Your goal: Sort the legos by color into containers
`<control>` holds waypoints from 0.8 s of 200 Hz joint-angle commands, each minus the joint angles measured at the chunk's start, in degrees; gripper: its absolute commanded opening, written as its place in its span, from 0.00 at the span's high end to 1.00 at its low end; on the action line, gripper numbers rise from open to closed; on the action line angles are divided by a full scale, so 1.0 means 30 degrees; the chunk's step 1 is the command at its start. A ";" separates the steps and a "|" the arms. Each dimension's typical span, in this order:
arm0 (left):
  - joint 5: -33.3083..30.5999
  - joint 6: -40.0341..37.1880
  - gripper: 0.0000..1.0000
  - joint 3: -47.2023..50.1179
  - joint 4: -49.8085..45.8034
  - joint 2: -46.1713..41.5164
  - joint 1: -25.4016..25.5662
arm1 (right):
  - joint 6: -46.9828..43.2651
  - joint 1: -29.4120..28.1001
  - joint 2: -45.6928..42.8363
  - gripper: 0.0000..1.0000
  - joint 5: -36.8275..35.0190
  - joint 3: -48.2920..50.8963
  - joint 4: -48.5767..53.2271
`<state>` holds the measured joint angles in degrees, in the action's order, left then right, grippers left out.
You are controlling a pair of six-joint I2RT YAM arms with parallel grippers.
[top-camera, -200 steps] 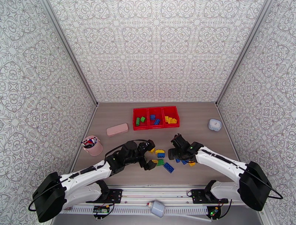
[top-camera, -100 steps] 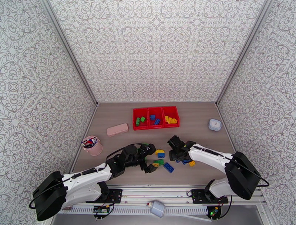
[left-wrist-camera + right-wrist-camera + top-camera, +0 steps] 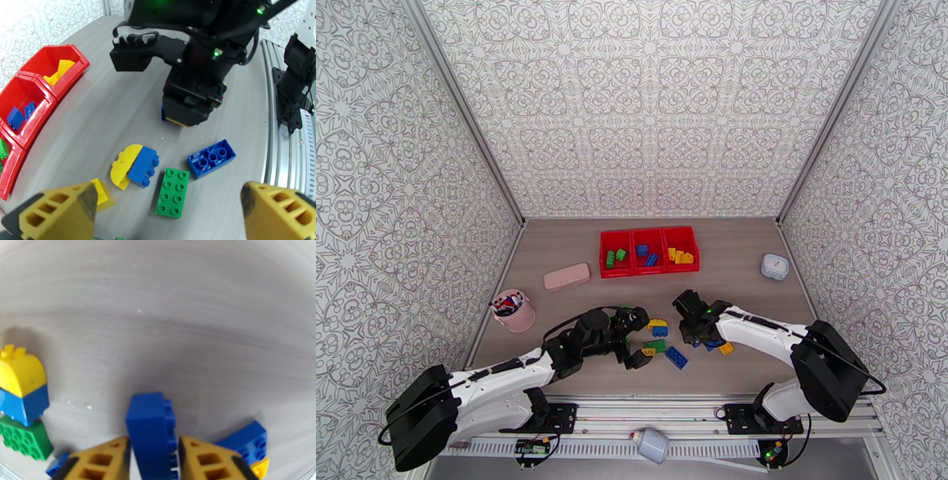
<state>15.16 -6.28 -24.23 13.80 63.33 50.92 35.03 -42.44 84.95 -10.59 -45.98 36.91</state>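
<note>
Loose legos lie between my two grippers near the table's front. In the left wrist view I see a yellow-and-blue joined piece (image 3: 134, 165), a green brick (image 3: 172, 192), a blue brick (image 3: 211, 158) and a small yellow one (image 3: 100, 191). My left gripper (image 3: 636, 340) hangs open and wide over them, its fingers (image 3: 59, 209) bare. My right gripper (image 3: 694, 328) is down at the table, its fingertips pressed against both sides of an upright blue lego (image 3: 152, 429). The red containers (image 3: 648, 231) hold green, blue and yellow bricks, left to right.
A pink cup of pens (image 3: 513, 310) stands at the left, with a pink case (image 3: 566, 276) behind it. A small white lidded box (image 3: 775, 266) sits at the right. Another blue brick (image 3: 243, 441) lies just right of my right fingers.
My right gripper has shifted slightly left and lower onto the pile while its arm swung inward. The left gripper has crept a little toward the bricks and stays open.
</note>
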 commanded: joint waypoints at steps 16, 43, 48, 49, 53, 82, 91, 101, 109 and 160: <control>-0.0192 -0.0425 0.00 0.0298 0.0497 -0.0167 0.0167 | -0.0043 -0.0093 -0.0044 0.71 -0.0524 -0.0758 0.0233; -0.0189 -0.0516 0.00 0.0299 0.0606 -0.0203 0.0168 | -0.0224 -0.0090 -0.0486 0.73 -0.0447 -0.1165 0.0442; -0.0197 -0.0563 0.00 0.0310 0.0628 -0.0212 0.0167 | -0.0271 -0.0089 -0.0603 0.74 -0.0428 -0.1209 0.0440; -0.0193 -0.0567 0.00 0.0311 0.0636 -0.0217 0.0167 | -0.0289 -0.0091 -0.0616 0.74 -0.0441 -0.1218 0.0441; -0.0190 -0.0595 0.00 0.0283 0.0643 -0.0221 0.0167 | -0.0329 -0.0093 -0.0719 0.74 -0.0435 -0.1302 0.0442; -0.0769 -0.0446 0.00 0.0249 0.0732 -0.0316 0.0157 | -0.0615 -0.0108 -0.1232 0.75 -0.0537 -0.1873 0.0286; -0.0938 -0.0306 0.01 0.0247 0.0760 -0.0440 0.0166 | -0.0709 -0.0093 -0.1274 0.75 -0.0684 -0.2117 0.0090; -0.1191 -0.0094 0.00 0.0333 0.0812 -0.0625 0.0112 | -0.0820 -0.0093 -0.1249 0.75 -0.0773 -0.2473 -0.0254; -0.1420 0.0038 0.00 0.0423 0.0819 -0.0822 0.0128 | -0.0941 -0.0093 -0.1148 0.75 -0.0806 -0.2786 -0.0621; -0.3054 0.0560 0.00 0.1039 0.0411 -0.2335 0.0079 | -0.2654 0.0301 0.0995 0.75 -0.0688 -0.6137 -0.2766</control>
<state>9.89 -5.98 -22.57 14.83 58.57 50.92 30.96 -42.37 84.49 -11.86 -58.87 33.58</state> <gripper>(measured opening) 0.996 0.249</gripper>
